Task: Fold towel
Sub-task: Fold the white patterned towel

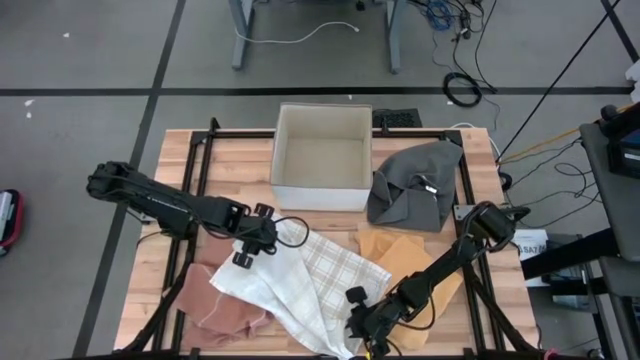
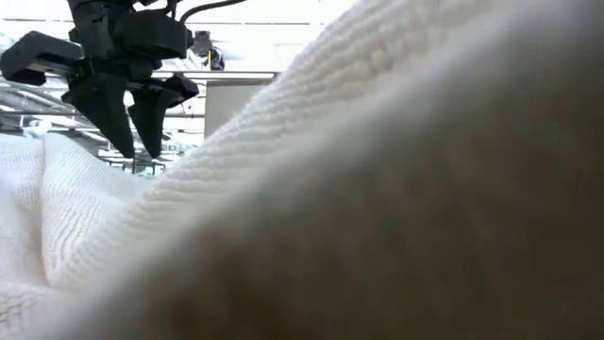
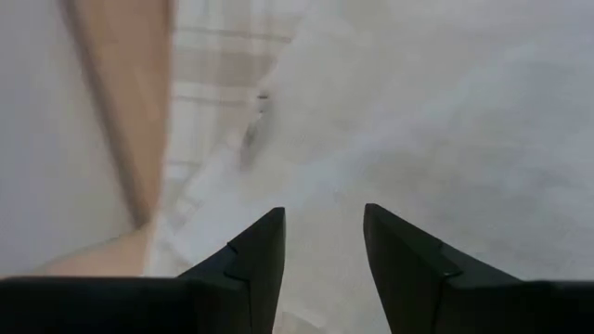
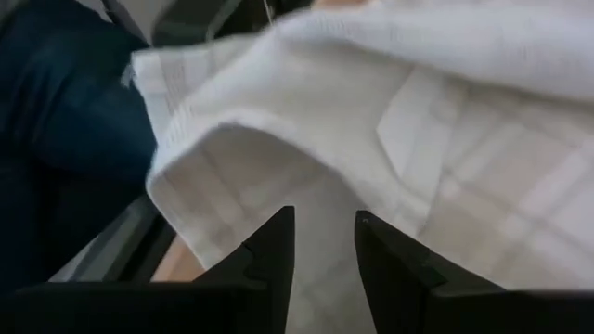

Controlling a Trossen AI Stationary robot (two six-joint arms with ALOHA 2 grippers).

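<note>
A white towel with a faint check [image 1: 305,280] lies crumpled on the table's near middle; it fills the low view [image 2: 330,189]. My left gripper [image 1: 244,257] hovers open above the towel's left far part, clear of the cloth in the low view [image 2: 137,142] and over white cloth in its wrist view [image 3: 323,241]. My right gripper [image 1: 358,322] is open at the towel's near right corner, where a folded edge [image 4: 213,139] reaches the table's near edge; its fingers [image 4: 325,237] stand on either side of checked cloth. My right gripper points down at the towel's near right corner [image 4: 320,199], with cloth showing between its open fingers. Whether the fingertips touch the cloth I cannot tell. My left gripper touches nothing.
A pink towel [image 1: 215,300] lies partly under the white one on the left, a tan towel [image 1: 410,258] on the right. A grey towel [image 1: 412,185] is bunched at the far right beside a white open box [image 1: 322,155]. A black frame [image 1: 200,150] rims the wooden table.
</note>
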